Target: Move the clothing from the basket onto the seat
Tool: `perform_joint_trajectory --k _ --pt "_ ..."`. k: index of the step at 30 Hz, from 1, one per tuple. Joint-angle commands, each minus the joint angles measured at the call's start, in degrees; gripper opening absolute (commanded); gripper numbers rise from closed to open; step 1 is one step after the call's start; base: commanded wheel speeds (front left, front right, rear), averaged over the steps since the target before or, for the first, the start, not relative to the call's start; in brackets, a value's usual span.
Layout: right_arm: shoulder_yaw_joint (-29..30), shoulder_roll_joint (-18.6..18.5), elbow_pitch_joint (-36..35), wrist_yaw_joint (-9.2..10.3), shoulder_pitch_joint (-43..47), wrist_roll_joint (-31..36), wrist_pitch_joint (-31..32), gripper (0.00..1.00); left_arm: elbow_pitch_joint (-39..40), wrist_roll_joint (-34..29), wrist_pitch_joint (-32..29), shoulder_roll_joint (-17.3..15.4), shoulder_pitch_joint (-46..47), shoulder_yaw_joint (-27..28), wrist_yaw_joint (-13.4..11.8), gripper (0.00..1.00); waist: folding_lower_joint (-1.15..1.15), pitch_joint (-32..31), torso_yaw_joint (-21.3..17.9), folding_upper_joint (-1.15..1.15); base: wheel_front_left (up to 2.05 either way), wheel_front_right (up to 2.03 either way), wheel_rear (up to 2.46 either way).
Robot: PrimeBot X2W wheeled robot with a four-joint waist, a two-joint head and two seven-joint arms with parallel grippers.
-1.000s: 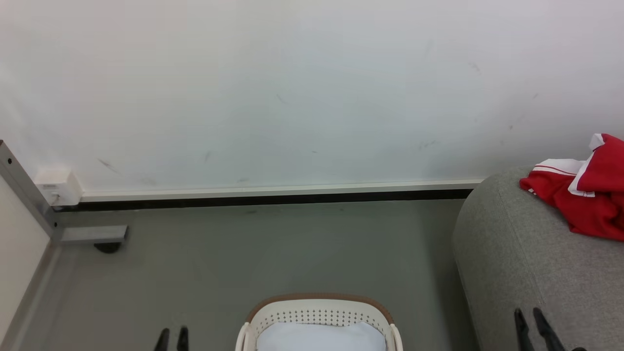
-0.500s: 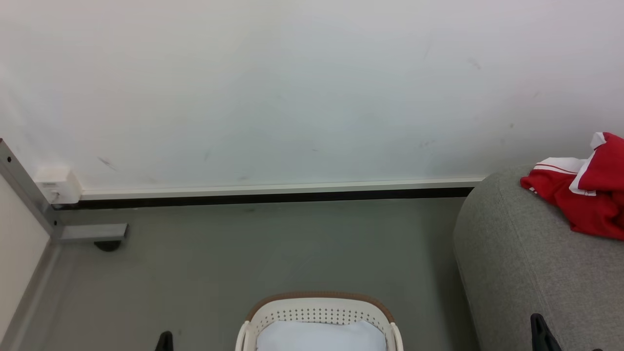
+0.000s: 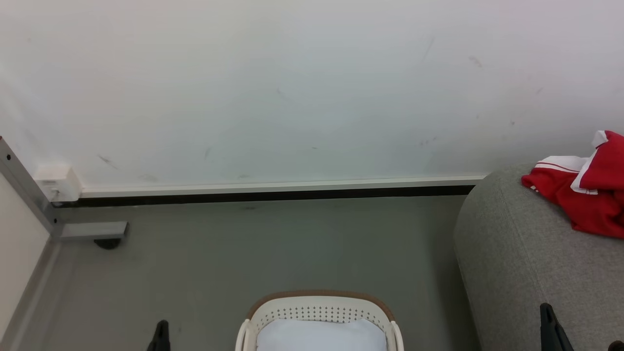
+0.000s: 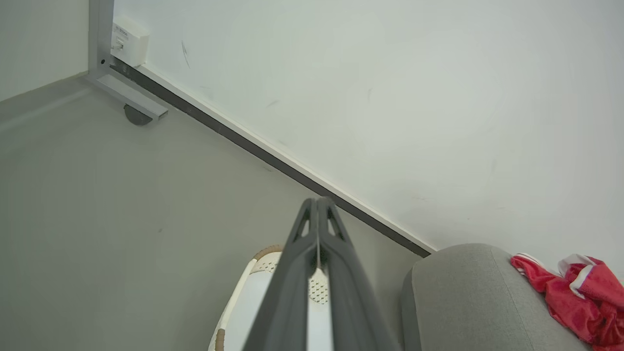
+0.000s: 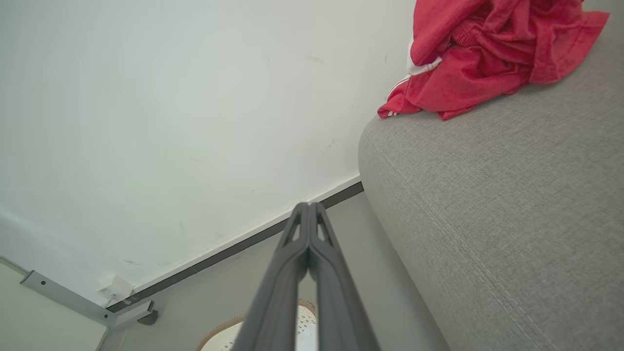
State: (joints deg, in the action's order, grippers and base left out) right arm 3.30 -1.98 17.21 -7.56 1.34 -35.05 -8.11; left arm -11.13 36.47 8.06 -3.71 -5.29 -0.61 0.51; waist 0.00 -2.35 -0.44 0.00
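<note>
1. Nearest us, the left gripper [image 3: 161, 337] hung at the lower left over the grey floor [image 3: 243, 263], and the right gripper [image 3: 550, 326] hung at the lower right. Both wrist views showed their jaws pressed together on nothing.
2. Between them stood the laundry basket [image 3: 319, 295], its near part cut off by the frame. All we could see inside was a pale bluish-white sheet [image 3: 321, 336], with no red fabric in that visible part.
3. Just right of the basket, not touching it, rose the rounded end of the grey sofa [image 3: 516, 273].
4. Farthest off, towards the white wall [image 3: 292, 97], the red clothing [image 3: 585, 209] lay crumpled on top of the sofa. It was ahead and to the right of both grippers and well apart from either. As a heap, it had no clear long axis.
5. We judged the right arm the nearer one, so any further handling of the clothing would fall to it, reaching forward and rightward. As far as we could see, the transfer looked done.
</note>
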Motion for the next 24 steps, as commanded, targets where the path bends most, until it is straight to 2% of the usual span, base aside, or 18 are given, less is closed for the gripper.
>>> perform_joint_trajectory --k 1,24 --pt "0.3 -0.5 -1.0 0.03 -1.6 -2.5 0.5 0.00 0.5 2.5 -0.5 -0.1 1.7 0.5 0.4 0.00 0.00 0.0 0.0 0.00 0.00 0.00 0.00" --pt "1.3 -0.8 -1.8 0.06 -3.7 -20.3 5.1 0.00 -0.6 19.8 -5.1 0.2 5.0 2.7 2.6 0.00 0.00 0.6 0.1 0.00 0.00 0.00 0.00"
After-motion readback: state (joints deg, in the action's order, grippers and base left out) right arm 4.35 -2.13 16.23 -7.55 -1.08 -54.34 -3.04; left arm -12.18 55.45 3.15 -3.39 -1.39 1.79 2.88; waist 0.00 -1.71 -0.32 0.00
